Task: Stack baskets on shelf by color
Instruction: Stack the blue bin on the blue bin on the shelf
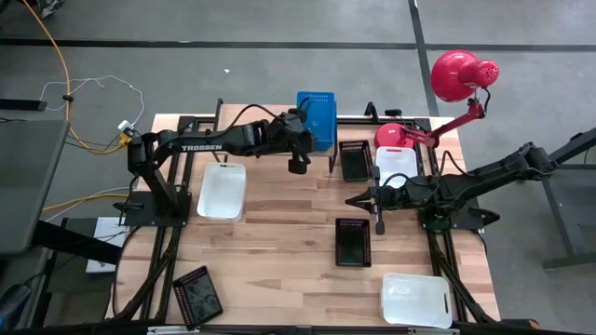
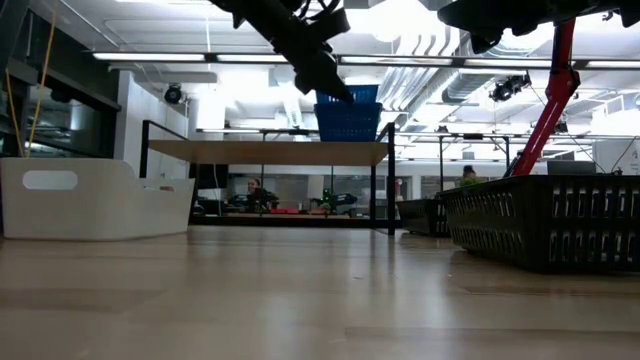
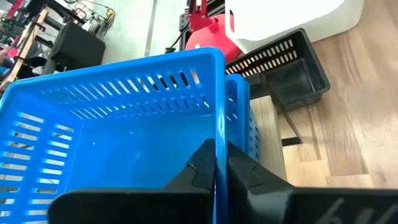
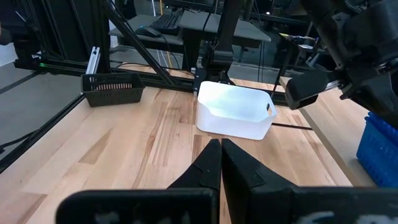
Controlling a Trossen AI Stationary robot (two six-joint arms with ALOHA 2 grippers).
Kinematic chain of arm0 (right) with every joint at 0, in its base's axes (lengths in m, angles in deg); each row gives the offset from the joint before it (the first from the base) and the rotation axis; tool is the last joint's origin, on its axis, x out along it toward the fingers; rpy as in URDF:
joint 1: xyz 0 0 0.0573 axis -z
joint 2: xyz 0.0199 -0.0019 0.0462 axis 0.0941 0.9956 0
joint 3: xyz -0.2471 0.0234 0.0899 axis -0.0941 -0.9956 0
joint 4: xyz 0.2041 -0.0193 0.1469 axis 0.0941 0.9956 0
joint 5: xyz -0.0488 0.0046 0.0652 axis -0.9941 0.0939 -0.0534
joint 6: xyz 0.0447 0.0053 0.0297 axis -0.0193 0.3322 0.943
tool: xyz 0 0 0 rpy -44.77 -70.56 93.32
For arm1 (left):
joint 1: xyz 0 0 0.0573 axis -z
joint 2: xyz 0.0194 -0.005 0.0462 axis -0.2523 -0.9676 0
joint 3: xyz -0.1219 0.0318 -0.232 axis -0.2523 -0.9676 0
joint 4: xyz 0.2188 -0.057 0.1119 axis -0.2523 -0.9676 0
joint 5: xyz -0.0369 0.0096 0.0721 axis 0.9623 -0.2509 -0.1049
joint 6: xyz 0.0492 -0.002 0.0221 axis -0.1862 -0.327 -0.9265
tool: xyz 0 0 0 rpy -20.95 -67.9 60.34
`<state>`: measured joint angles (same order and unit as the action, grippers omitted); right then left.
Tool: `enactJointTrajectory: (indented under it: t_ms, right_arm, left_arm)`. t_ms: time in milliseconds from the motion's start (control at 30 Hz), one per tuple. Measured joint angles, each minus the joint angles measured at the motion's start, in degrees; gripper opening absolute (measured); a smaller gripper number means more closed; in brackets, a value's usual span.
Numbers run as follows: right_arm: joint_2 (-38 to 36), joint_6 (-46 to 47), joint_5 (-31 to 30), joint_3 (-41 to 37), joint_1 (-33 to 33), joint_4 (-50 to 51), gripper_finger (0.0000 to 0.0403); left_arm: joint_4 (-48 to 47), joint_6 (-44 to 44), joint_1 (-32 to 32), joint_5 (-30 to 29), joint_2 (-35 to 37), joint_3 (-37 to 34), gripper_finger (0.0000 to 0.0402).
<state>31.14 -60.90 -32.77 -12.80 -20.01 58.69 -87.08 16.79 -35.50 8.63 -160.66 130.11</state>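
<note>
We see a light wooden plank tabletop [image 1: 279,233] framed by black metal rails, on a grey floor crossed by dark lines. A round red lamp [image 1: 461,74] on a red arm leans over the table's far right corner. In the low view, the room beyond has ceiling strip lights, pipes and desks where a person [image 2: 252,192] sits.

At the far edge stands the low shelf with a light wood top on thin black legs [image 2: 265,152], and on it rest the stacked blue slotted plastic baskets [image 1: 316,119]. The left gripper [image 3: 217,171] is pinched tight on the rim of the top blue basket, whose inside looks empty.

A white rounded plastic bin [image 1: 223,190] sits left of centre, another white bin [image 1: 416,299] near the front right corner, and a third [image 1: 397,166] by the lamp base. A black mesh basket [image 1: 354,160] lies beside that one, another [image 1: 353,242] at the middle, and a third [image 1: 196,296] at the front left. All appear empty.

The right gripper [image 4: 221,158] hangs over bare wood right of centre, fingers pressed together, holding nothing.
</note>
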Motion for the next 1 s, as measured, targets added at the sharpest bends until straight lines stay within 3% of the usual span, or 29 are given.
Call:
enactJointTrajectory:
  t_ms: [367,1000]
  right_arm:
    - [0.0,0.0,0.0,0.0,0.0,0.0,0.0000]
    - [0.0,0.0,0.0,0.0,0.0,0.0,0.0000]
  left_arm:
    - [0.0,0.5,0.0,3.5,0.0,0.0,0.0011]
    - [-0.3,1.0,0.9,1.9,1.5,0.4,0.0157]
